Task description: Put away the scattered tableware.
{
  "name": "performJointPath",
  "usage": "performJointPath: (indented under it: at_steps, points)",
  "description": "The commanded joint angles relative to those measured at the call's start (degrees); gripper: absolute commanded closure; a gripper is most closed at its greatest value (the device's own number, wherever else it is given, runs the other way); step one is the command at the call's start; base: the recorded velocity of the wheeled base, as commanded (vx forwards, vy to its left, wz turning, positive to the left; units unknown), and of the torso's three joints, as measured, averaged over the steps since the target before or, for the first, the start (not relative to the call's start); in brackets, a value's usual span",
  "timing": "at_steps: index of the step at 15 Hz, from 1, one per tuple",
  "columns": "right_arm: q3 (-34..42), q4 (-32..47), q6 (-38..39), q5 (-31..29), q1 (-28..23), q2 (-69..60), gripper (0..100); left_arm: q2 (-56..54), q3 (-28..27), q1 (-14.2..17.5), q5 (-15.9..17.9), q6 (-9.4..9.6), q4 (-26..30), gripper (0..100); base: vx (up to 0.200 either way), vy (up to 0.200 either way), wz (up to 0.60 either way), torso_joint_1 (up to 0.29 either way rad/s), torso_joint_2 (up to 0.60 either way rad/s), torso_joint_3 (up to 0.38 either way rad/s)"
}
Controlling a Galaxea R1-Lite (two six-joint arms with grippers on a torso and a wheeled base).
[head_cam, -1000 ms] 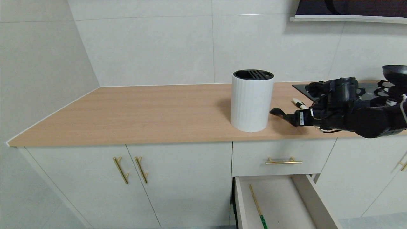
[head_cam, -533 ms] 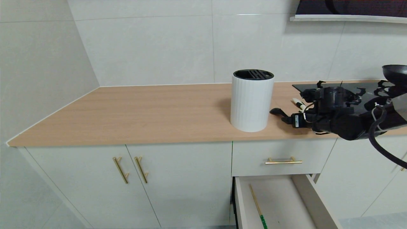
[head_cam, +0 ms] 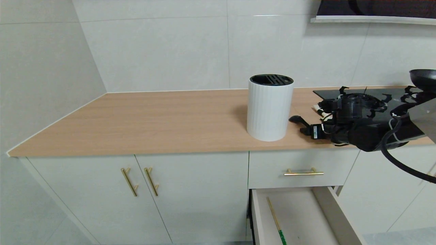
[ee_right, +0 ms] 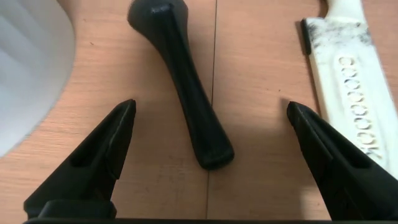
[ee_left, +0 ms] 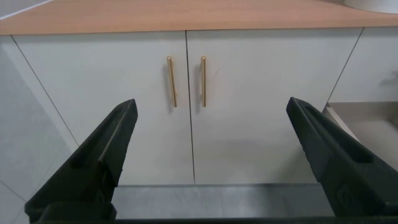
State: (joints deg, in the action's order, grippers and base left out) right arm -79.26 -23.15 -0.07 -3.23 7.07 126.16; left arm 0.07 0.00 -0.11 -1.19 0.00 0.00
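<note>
A black utensil handle lies flat on the wooden counter just right of the white ribbed holder. My right gripper hangs low over the handle's near end, open. In the right wrist view the black handle lies between the two spread fingers of my right gripper, with a white-handled knife to one side and the white holder to the other. The white knife shows behind the right wrist. My left gripper is open, facing the cabinet doors.
The lower drawer under the counter stands open with a green-tipped chopstick inside. A black cooktop and a dark pan are at the right. Bare counter stretches to the left of the holder.
My right wrist has dropped lower and turned over the counter, bringing the open fingers down around the black handle. The handle, knife and holder have not moved.
</note>
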Motion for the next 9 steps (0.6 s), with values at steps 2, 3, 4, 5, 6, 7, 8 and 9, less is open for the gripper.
performJointPath:
  at_steps: [2,3,4,5,6,7,8,9]
  points:
    - [-0.4,0.0,0.1,0.0,0.0,0.6,0,0.0,0.0,-0.1,0.0,0.00,0.0,0,0.000,0.000,0.00,0.000,0.00,0.000]
    - [-0.6,0.0,0.2,0.0,-0.1,0.6,100,0.0,0.0,-0.1,0.0,0.00,0.0,0,0.000,0.000,0.00,0.000,0.00,0.000]
    - [-0.7,0.0,0.4,0.0,-0.1,0.7,100,0.0,0.0,0.0,0.0,0.00,0.0,0,0.000,0.000,0.00,0.000,0.00,0.000]
    - [-0.8,0.0,1.0,0.1,-0.1,0.7,100,0.0,0.0,-0.1,0.0,0.00,0.0,0,0.000,0.000,0.00,0.000,0.00,0.000]
    - [-0.9,0.0,1.0,0.0,-0.1,0.8,100,0.0,0.0,0.0,0.0,0.00,0.0,0,0.000,0.000,0.00,0.000,0.00,0.000]
    - [-1.1,0.0,1.0,-0.1,-0.1,1.0,100,0.0,0.0,0.0,0.0,0.00,0.0,0,0.000,0.000,0.00,0.000,0.00,0.000]
    - [-1.1,0.0,1.0,-0.3,-0.1,0.9,100,0.0,0.0,0.0,0.0,0.00,0.0,0,0.000,0.000,0.00,0.000,0.00,0.000]
    - [-1.1,0.0,1.0,-0.6,-0.1,0.8,100,0.0,0.0,-0.1,0.0,0.00,0.0,0,0.000,0.000,0.00,0.000,0.00,0.000]
